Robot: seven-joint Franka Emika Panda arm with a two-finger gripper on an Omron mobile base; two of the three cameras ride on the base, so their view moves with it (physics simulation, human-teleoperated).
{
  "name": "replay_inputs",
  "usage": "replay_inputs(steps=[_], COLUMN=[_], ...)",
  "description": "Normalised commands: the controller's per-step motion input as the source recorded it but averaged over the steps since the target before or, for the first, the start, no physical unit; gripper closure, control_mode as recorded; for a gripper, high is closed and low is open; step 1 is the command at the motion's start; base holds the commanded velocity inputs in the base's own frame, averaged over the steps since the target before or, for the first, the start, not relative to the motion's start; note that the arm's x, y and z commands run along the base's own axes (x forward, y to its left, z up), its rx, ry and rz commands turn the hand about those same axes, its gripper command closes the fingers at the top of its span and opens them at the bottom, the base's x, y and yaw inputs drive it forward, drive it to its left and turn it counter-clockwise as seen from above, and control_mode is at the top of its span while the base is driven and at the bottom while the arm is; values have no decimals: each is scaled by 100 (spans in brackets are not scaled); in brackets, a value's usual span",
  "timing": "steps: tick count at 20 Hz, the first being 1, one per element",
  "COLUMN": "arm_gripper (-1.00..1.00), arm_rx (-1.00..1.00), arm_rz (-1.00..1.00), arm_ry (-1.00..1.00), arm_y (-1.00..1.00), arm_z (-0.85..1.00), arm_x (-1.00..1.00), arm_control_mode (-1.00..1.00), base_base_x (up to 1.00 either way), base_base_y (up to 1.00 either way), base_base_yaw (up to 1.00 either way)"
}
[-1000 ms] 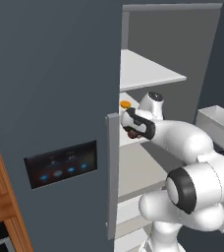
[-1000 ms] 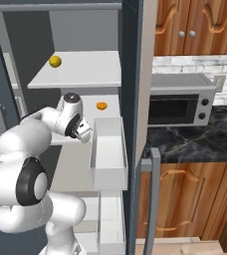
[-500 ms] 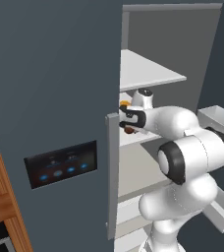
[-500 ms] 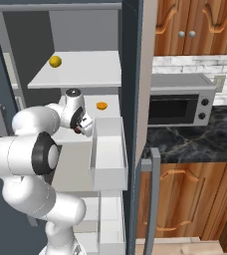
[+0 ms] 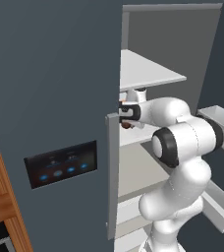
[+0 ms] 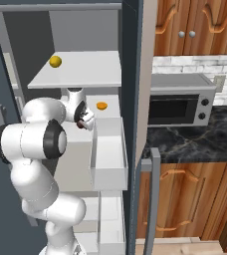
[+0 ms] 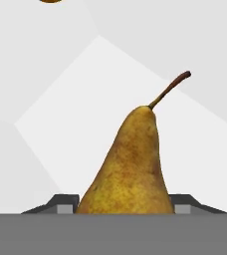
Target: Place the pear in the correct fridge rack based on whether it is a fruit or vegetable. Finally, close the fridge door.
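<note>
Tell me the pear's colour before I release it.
Golden yellow-brown with russet speckling and a thin brown stem; the pear shows best in the hand view.

Everything I see is flat, even rendered light, no blur anywhere and no bending at the edges. The inside of the open grey-walled fridge (image 6: 85, 30) comes out bright and a bit washed, its white shelf (image 5: 143, 71) nearly blown out. The speckled yellow-brown pear with its thin stem (image 7: 130, 164) looks crisp up close, softly shaded, no glare. The dark slate door with the blue-lit panel (image 5: 50, 74) stays dim.
</note>
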Motion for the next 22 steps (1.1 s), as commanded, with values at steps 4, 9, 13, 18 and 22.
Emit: replay_inputs(steps=[4,9,13,18,22], arm_gripper=[-100,-100,-100,-100,-100], arm_rx=[-1,0,0,0,0], arm_rz=[0,0,0,-1,-2], arm_ry=[-13,-11,-14,-14,-1], arm_y=[0,0,0,-1,0], arm_z=[-12,2,21,49,39], arm_x=[-3,-13,-54,-95,-100], arm_control_mode=[-100,-100,-100,-100,-100], base_base_x=[0,0,0,0,0], base_base_y=[0,0,0,0,0], base_base_yaw=[0,0,0,0,0])
